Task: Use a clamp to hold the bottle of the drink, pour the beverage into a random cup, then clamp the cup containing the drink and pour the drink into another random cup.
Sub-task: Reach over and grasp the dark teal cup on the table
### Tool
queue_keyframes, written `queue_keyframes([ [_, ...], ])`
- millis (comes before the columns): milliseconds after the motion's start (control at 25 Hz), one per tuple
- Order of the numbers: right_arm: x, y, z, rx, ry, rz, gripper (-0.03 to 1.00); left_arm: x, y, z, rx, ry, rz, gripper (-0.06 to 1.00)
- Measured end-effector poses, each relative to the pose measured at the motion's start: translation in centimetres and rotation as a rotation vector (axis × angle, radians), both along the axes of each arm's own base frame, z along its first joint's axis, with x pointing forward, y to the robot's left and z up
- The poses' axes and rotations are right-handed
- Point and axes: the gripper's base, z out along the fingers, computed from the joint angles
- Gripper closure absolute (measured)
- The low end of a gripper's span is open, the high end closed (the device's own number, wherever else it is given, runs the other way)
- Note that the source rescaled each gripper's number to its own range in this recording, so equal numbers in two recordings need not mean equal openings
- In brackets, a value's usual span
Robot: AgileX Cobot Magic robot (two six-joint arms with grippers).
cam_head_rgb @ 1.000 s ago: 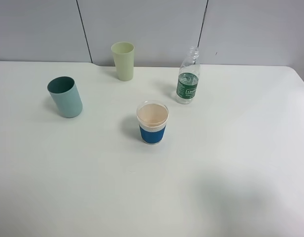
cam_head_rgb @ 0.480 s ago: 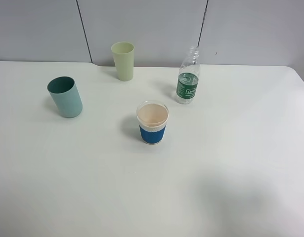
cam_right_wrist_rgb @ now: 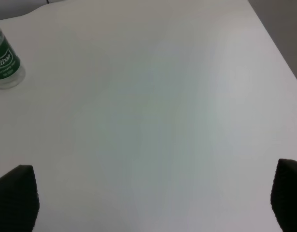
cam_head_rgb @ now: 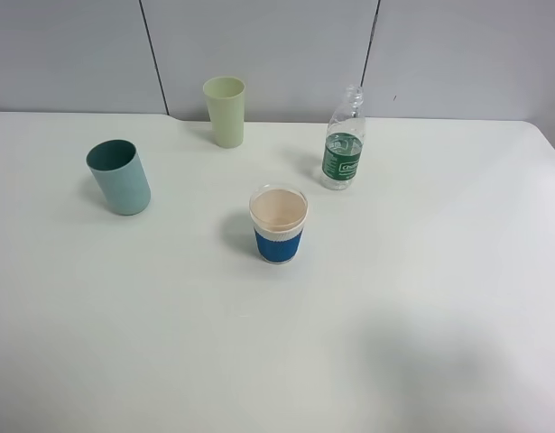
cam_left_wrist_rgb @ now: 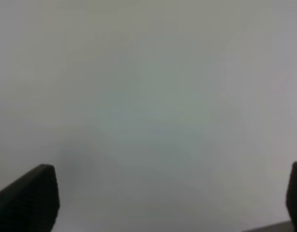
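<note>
From the high camera, the blue-sleeved paper cup (cam_head_rgb: 279, 225) stands upright near the middle of the white table (cam_head_rgb: 439, 298). The bottle (cam_head_rgb: 343, 140) stands upright behind that cup and a little to its right, clear of it. The teal cup (cam_head_rgb: 119, 176) sits well to the left of the paper cup and slightly farther back, mouth up. A pale yellow-green cup (cam_head_rgb: 225, 111) stands behind the paper cup, a little to its left, farthest back of all. Neither of my grippers shows here.

At my left wrist, my left gripper (cam_left_wrist_rgb: 162, 203) is spread wide, its dark fingertips (cam_left_wrist_rgb: 32, 198) far apart with only a blurred pale surface between them.

At my right wrist, my right gripper (cam_right_wrist_rgb: 150, 200) is likewise spread wide over bare table and holds nothing. The bottle (cam_right_wrist_rgb: 4, 60) stands well away from my fingers; only its lower part with the green label shows.
</note>
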Motion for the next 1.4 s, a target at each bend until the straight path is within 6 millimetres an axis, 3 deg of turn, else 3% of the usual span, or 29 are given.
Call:
queue_keyframes([
  [160, 0.0, 0.0, 0.0, 0.0, 0.0, 0.0, -0.03, 1.2, -0.5, -0.4, 0.028, 0.06, -0.046, 0.13],
  [360, 0.0, 0.0, 0.0, 0.0, 0.0, 0.0, -0.03, 3.8, -1.4, 0.2, 0.01, -0.021, -0.071, 0.13],
  [560, 0.0, 0.0, 0.0, 0.0, 0.0, 0.0, -0.03, 6.6, -2.1, -0.5, -0.008, -0.035, -0.056, 0.13],
  [1080, 0.0, 0.0, 0.0, 0.0, 0.0, 0.0, -0.03, 12.4, -3.7, -5.1, -0.007, 0.069, -0.034, 0.13],
  [1400, 0.0, 0.0, 0.0, 0.0, 0.0, 0.0, -0.03, 14.1, -4.3, -8.7, -0.049, -0.072, -0.043, 0.13],
])
